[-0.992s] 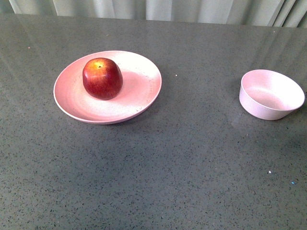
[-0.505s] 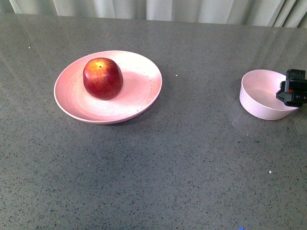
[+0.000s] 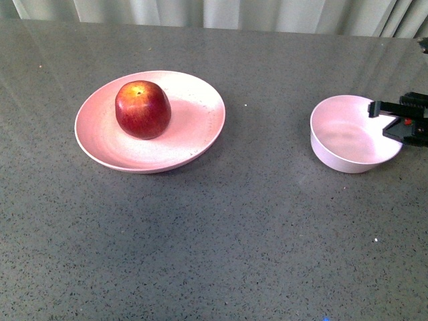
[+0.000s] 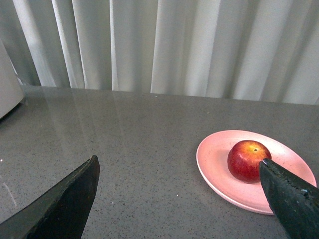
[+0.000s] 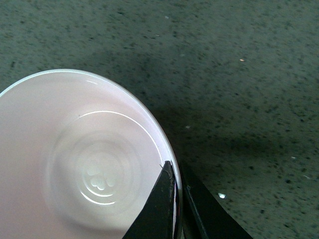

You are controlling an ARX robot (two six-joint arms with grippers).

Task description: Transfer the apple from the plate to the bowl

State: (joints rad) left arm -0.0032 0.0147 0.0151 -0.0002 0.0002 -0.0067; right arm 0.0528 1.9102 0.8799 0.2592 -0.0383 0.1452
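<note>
The right tool clamps the bowl rim, one finger inside, one outside. The left tool gapes apart. The apple sits on the plate.

Worktop: dark grey stone-look slab, finely speckled and glossy. I see pale streaks of reflected light across its far half. Behind its back edge hangs a pleated off-white curtain, evenly lit, filling the whole backdrop. From the left wrist view I see a white object, cut off by the frame, on the worktop near the curtain.
</note>
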